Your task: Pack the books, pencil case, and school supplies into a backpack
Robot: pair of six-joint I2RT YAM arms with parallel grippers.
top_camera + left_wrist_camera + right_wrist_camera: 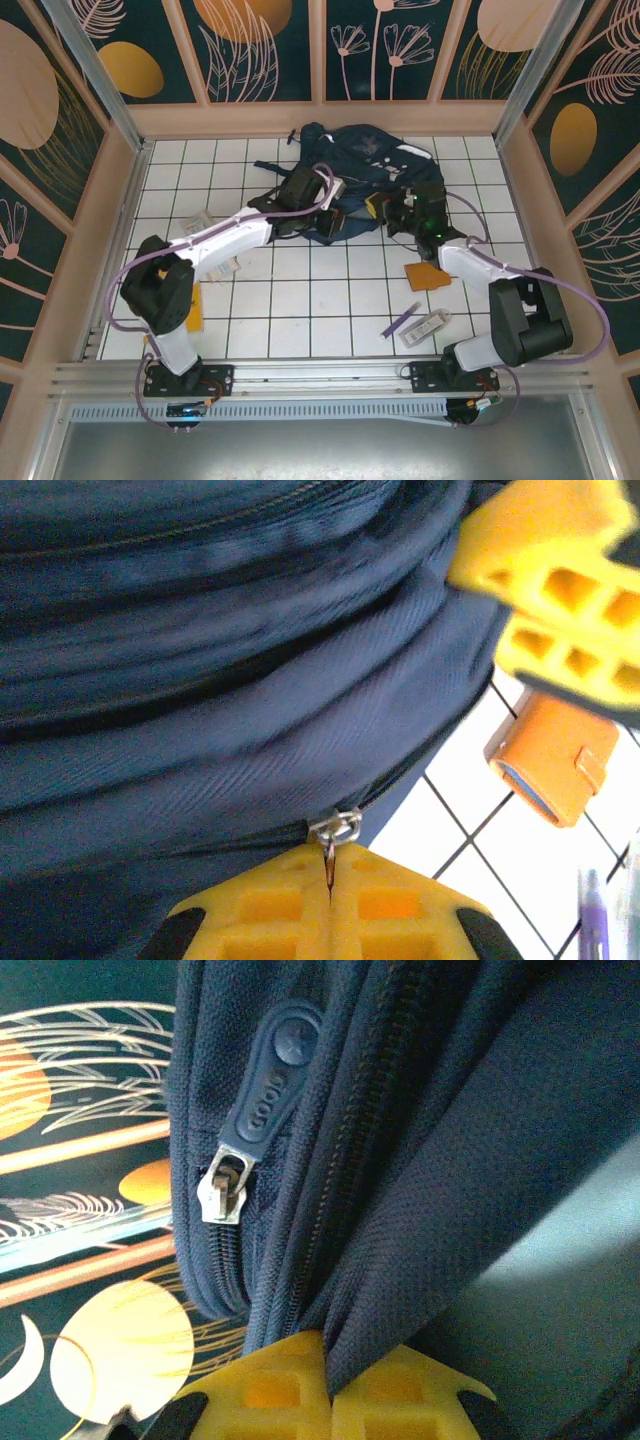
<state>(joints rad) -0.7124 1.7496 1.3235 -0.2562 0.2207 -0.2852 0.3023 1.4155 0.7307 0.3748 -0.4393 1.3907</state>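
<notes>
I see the backpack (360, 160): navy, pale grey patches. My left gripper (330, 865) and right gripper (327, 1355): both yellow. The table (300, 300): white, dark grid lines. The walls (260, 50): dark teal, orange discs, pale leaf outlines. An orange book (430, 275); a purple pen (402, 320).

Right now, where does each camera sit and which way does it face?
Top external: above, behind the arms, looking down; left arm, right arm reach the large navy-blue fabric backpack.
Left wrist: on the wrist, facing its fabric; left pincer shut on its zip.
Right wrist: likewise; right pincer shut on a fold.
All share the backpack.
</notes>
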